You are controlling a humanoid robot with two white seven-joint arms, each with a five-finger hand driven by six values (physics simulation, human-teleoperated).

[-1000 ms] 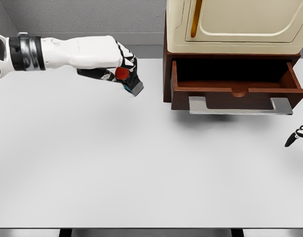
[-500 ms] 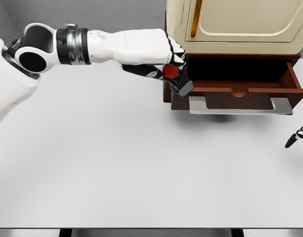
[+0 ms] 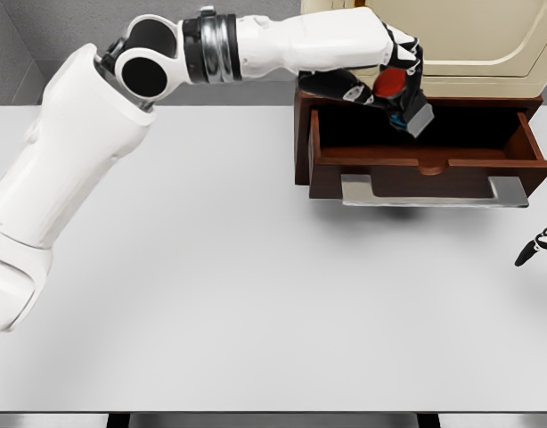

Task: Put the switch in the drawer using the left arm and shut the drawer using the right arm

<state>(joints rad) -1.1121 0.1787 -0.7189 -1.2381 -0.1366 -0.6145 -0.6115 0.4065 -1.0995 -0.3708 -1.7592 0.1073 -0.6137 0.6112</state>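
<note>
The left hand grips the red-buttoned switch above the open drawer; the right hand rests at the table's edge, fingers indistinct.

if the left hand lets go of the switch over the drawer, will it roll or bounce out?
Probably not. The switch has a flat-sided grey body under its red button, so it should settle, not roll. It hangs in the left hand over the open drawer, whose raised walls should contain it. It looks rigid.
</note>
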